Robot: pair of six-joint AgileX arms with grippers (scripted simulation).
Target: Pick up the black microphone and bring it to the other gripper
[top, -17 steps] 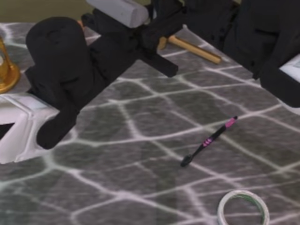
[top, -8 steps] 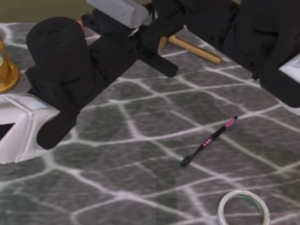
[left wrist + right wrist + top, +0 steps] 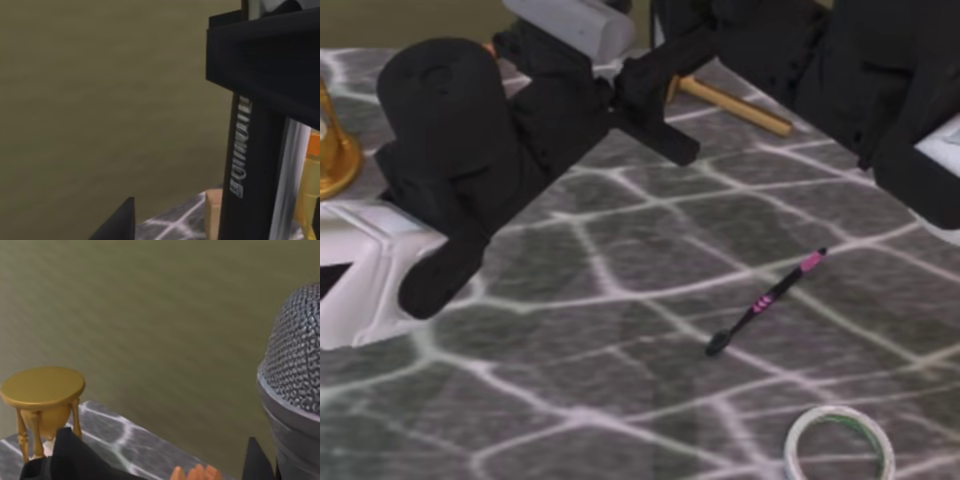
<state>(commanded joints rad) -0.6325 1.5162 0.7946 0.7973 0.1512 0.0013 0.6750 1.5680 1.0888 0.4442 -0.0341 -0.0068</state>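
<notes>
Leftmost, hourglass (image 3: 332,150): gold, upright at the bench's (image 3: 570,400) left edge.
Left gripper (image 3: 605,95): raised over the bench's far middle at the end of the bulky black left arm, close up against the right gripper; cannot tell its grip state.
Black microphone (image 3: 242,165): off the bench, up where the two grippers meet; its lettered stick handle fills the left wrist view and its grey mesh head (image 3: 295,370) looms in the right wrist view.
Right gripper (image 3: 665,60): reaching in from the far right and seemingly clamped on the microphone.
Hammer (image 3: 735,105): its wooden handle lies under the grippers.
Toothbrush (image 3: 767,298): black with pink marks, lying right of centre.
Tape roll (image 3: 840,440): at the near right edge.
</notes>
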